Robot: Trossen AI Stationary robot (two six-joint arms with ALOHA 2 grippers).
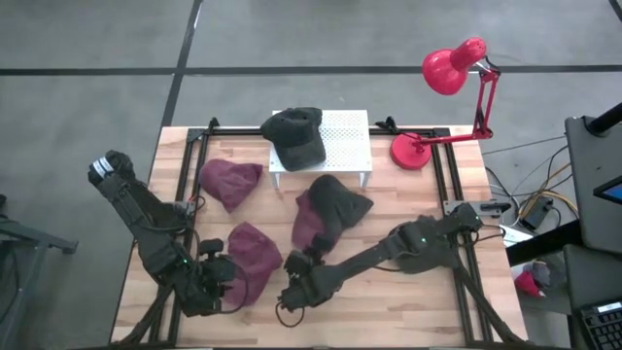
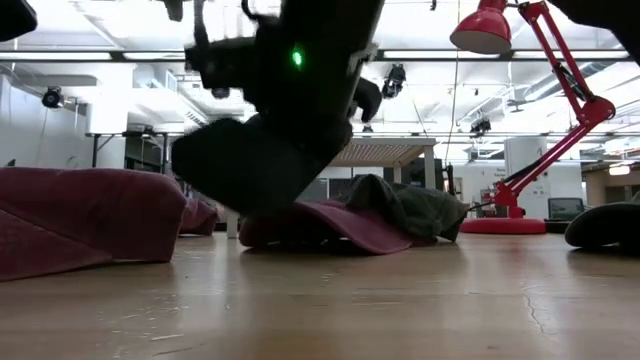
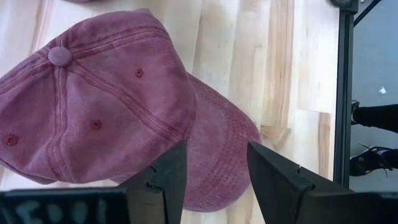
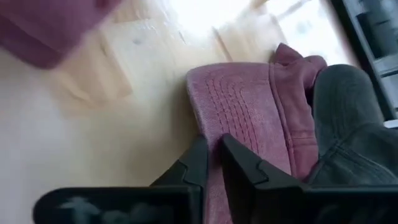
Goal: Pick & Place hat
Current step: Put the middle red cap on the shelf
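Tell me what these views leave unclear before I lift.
- Right claw: shut on the maroon cotton cap brim; fingers cover the pinch depth.
- Same maroon cap's crown: dark grey cap covers it, high view.
- Low view: out-of-focus arm blocks the middle.

Both arms reach low toward the front of the bench. The left pincer (image 3: 211, 168) stands parted, fingers spread; the right pincer (image 4: 211, 158) is pinched nearly closed.

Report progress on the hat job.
Done: one dark hat sits on the white stand. In hand: the right gripper has shut its jaws on a maroon cap's brim; the left gripper hovers open over another maroon cap. Left: lifting and placing them.
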